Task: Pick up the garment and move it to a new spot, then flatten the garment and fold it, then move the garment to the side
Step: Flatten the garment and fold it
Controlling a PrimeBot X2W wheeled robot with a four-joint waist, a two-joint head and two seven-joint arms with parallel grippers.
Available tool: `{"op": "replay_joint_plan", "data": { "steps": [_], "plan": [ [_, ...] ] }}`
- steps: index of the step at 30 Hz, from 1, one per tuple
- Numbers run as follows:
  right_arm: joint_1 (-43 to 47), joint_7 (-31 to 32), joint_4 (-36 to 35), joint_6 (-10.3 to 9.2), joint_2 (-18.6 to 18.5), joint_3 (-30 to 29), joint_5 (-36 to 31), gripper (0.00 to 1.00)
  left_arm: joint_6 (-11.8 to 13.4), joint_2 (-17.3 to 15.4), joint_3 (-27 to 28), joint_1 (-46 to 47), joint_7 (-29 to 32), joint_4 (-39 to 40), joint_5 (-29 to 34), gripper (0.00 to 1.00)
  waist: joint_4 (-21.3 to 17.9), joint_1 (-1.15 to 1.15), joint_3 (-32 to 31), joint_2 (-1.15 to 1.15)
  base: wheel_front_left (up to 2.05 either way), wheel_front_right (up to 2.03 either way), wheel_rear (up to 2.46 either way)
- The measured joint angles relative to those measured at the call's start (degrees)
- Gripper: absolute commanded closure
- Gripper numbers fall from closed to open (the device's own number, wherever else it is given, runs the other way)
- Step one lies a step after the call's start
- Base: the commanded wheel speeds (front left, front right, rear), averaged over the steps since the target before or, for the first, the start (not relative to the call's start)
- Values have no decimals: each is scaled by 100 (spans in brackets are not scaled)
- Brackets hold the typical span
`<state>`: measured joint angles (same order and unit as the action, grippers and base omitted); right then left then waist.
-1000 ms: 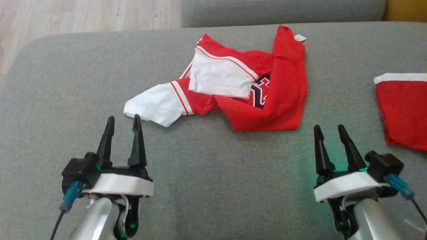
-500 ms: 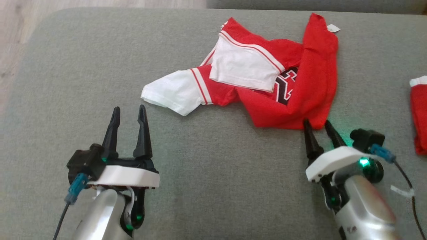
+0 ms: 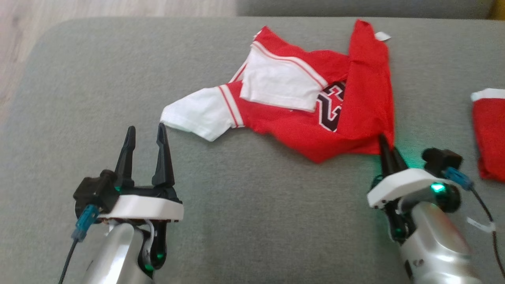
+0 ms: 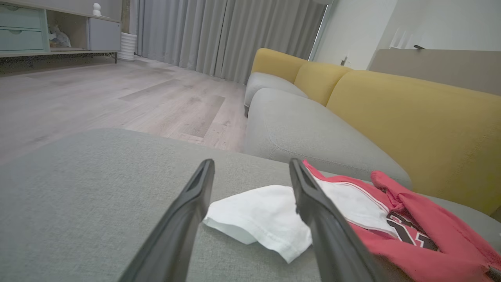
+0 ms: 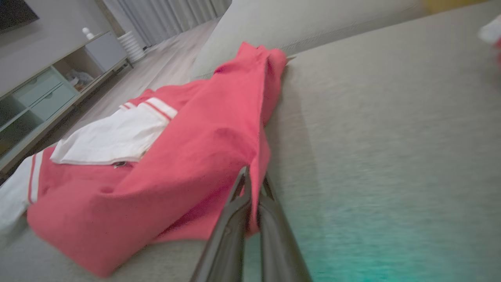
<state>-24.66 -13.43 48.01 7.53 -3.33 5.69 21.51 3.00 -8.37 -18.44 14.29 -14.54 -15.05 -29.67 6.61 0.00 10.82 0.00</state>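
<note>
Right gripper [image 3: 386,142] was pressed together, pinching the near right corner of the garment [image 3: 355,98]. The right wrist view had red hem cloth caught btw. its two fingers, a thin bite only. Left gripper [image 3: 145,128] sat spread & held nothing, tips just short of the white sleeve [image 3: 197,118], not touching it.

Garment lay crumpled toward the far side of the grey cushion [image 3: 252,221]. One white sleeve was folded over the chest print & the red body was doubled over on the right.

Step in hand, as I read it: pick-up for the move. To do it well:
- Check the pinch has more than the hem edge before lifting.
- Lift slow & straight up so the cloth doesn't slip out.
- A one-corner lift would prob. let the rest hang & drag, so the left gripper taking the sleeve side looked worth it.

Edges/room: plenty of bare cushion near the robot & to the left for a new spot. Right side was tighter, w/ a second red item [image 3: 491,134] near the right gripper, apart from the garment. Cushion's left rim rounded off to wood floor [image 3: 118,8]. Far edge sat close behind the garment, so pull toward the robot, not away.
</note>
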Motion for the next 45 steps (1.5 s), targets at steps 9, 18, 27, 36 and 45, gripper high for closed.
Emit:
{"op": "replay_joint_plan", "data": {
  "steps": [9,18,27,36,45],
  "plan": [
    [662,194,-1191,0,16,-1403,-1182,100,4,0,21,-130,0,14,0,0,-511,0,-262,0,0,0,0],
    [1053,647,-2374,0,52,-1944,-1547,0,10,9,-3,-137,0,19,0,0,-683,0,-361,0,0,0,0],
    [1391,177,-3404,0,62,-1056,-1192,0,1,13,5,-155,0,2,-7,0,-673,0,-460,0,0,0,0],
    [1978,22,-3641,0,66,-593,-831,0,-203,-42,-122,-107,159,-78,55,0,-686,0,-372,0,0,0,0],
    [1665,-26,-3774,0,66,-375,-815,0,-956,-504,-743,2019,2379,-1225,-126,0,-876,1,88,0,0,0,0]
  ]
}}
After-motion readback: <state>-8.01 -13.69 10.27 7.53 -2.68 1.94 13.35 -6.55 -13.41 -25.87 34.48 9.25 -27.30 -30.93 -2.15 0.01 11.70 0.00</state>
